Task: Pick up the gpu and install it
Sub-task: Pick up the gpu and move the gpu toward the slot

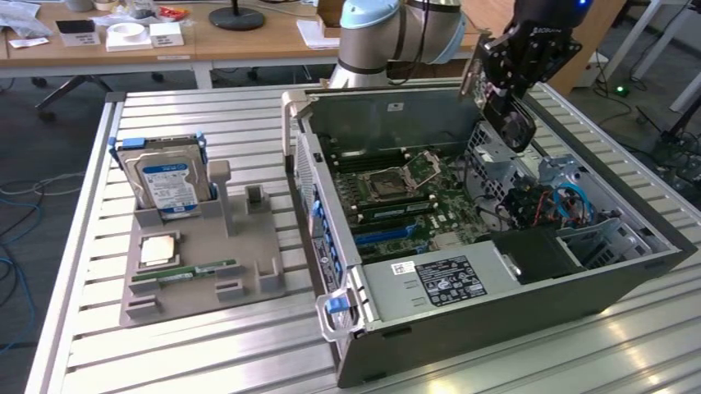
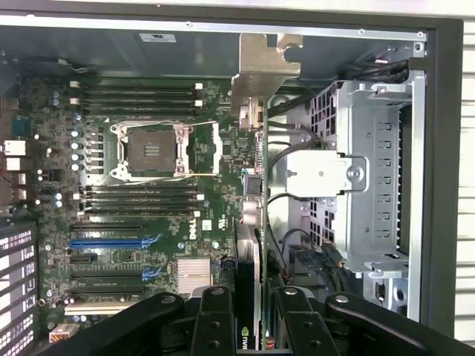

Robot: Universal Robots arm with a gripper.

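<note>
gpu clamped in fingers, above open computer case

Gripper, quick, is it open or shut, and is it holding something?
Gripper: shut on the gpu, holding it above the open computer case.
</note>
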